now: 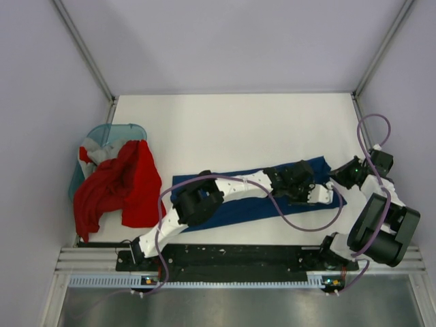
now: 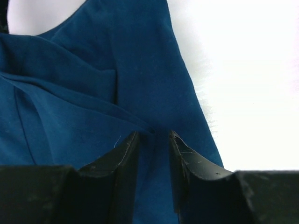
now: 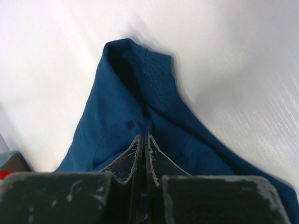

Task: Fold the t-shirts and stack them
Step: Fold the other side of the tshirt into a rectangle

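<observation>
Navy t-shirt [image 1: 248, 208] lies flat on worktop [image 1: 238, 129], both arms at its right end.
Right jaws closed, pinching its cloth; left jaws part-open above a crease. Red t-shirt [image 1: 129, 180] drapes over teal basket [image 1: 109, 133].

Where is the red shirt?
In the top view, the red t-shirt is on the table's left side, draped over the teal basket and spilling onto the table, left of the blue t-shirt.

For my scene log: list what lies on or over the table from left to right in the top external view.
red t-shirt → navy t-shirt → right arm
</observation>
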Tool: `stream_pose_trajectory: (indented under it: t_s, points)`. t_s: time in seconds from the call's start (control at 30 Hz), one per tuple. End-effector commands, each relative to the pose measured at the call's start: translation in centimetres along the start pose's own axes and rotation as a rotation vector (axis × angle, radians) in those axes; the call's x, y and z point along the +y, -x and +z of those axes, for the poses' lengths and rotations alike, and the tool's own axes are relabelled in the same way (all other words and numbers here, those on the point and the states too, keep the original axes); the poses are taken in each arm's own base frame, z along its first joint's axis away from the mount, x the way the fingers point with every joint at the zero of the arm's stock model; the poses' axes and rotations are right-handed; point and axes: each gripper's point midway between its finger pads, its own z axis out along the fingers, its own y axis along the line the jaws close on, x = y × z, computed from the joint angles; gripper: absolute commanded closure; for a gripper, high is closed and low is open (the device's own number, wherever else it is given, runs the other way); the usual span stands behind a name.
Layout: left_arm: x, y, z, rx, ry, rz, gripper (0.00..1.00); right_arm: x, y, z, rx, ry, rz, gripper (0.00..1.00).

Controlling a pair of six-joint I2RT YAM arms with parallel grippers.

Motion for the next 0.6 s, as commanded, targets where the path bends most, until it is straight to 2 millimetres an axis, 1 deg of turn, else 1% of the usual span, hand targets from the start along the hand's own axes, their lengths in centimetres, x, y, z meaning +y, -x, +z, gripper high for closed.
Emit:
stream_pose_trajectory:
  t_s: [0.0, 0.07, 0.13, 0.23, 0.3, 0.33, 0.4, 0.47, 0.5, 0.57]
  points:
    - [-0.4, 0.0, 0.5, -0.011, -0.003, 0.013, 0.64, 2.0, 1.7, -0.6, -0.052, 0.059, -0.047, 1.0]
    - [0.6, 0.0, 0.7, -0.007, 0.036, 0.009, 0.67, 2.0, 1.7, -0.7, -0.055, 0.061, -0.048, 1.0]
    - [0.8, 0.0, 0.9, -0.003, 0.043, 0.009, 0.71, 2.0, 1.6, -0.7, -0.055, 0.059, -0.049, 1.0]
    - [0.7, -0.1, 0.8, -0.001, 0.043, -0.001, 0.85, 2.1, 1.7, -0.8, -0.058, 0.062, -0.052, 1.0]
    - [0.7, 0.0, 0.7, 0.0, 0.042, -0.001, 0.87, 2.1, 1.7, -0.8, -0.056, 0.061, -0.052, 1.0]
    - [0.7, -0.1, 0.7, 0.004, 0.042, 0.001, 0.9, 2.1, 1.7, -0.8, -0.057, 0.061, -0.053, 1.0]
    - [0.8, -0.2, 0.7, 0.009, 0.05, 0.003, 1.0, 2.2, 1.7, -0.9, -0.056, 0.062, -0.053, 1.0]
    - [1.2, 0.2, 0.3, 0.014, 0.063, -0.01, 1.0, 2.2, 1.7, -1.0, -0.059, 0.061, -0.054, 1.0]
    - [1.5, 0.7, -0.1, 0.012, 0.075, -0.018, 1.0, 2.3, 1.8, -1.0, -0.06, 0.063, -0.058, 1.0]
    - [2.4, 1.4, -1.3, 0.02, 0.109, -0.054, 1.0, 2.4, 1.8, -1.3, -0.063, 0.062, -0.063, 1.0]
